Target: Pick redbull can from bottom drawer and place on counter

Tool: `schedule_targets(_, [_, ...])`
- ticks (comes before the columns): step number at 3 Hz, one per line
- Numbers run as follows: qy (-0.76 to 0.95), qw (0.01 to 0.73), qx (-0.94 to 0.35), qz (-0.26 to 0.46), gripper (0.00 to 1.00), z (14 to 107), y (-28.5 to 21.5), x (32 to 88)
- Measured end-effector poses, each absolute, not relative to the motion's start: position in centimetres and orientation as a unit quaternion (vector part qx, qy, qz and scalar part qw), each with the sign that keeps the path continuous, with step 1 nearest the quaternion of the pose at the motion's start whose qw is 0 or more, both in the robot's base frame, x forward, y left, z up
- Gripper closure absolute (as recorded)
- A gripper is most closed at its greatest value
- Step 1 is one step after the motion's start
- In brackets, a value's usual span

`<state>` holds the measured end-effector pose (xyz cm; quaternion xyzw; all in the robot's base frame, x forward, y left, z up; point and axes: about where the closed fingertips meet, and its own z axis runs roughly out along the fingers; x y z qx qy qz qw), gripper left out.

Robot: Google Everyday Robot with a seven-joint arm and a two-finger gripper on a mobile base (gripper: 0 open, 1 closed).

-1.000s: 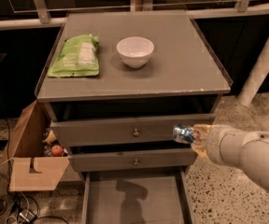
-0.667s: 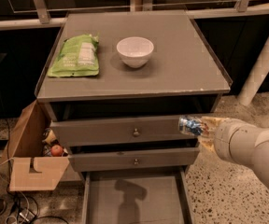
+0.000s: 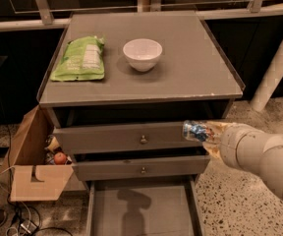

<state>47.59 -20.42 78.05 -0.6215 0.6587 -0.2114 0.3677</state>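
While the gripper (image 3: pixel 209 133) hangs in front of the right end of the top drawer (image 3: pixel 122 139), just below the chipped front edge of the desk (image 3: pixel 195 70), its jaws are clamped on the redbull can (image 3: pixel 194 130), which lies roughly level, long axis running 9 to 3 o'clock, free silver end toward 9. The white bowl (image 3: pixel 142 54) and green snack bag (image 3: pixel 79 58) sit toward 11 and 10 o'clock of the can, so open grey top lies at its 12, and the bottom drawer (image 3: pixel 141 213) stands pulled out at 7 o'clock.

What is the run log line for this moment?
pincer: shut on can | place: at top drawer's right end, below counter | bottom drawer: open | can not yet placed
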Motion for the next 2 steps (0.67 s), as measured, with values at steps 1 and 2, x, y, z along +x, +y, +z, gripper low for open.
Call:
schedule_targets(1, [0.651,0.39,-0.606,-0.239,1.0,80.9,-20.8,48.4])
schedule_targets(2, [0.641,0.409,-0.593,-0.266,1.0,83.4,-21.2,49.1])
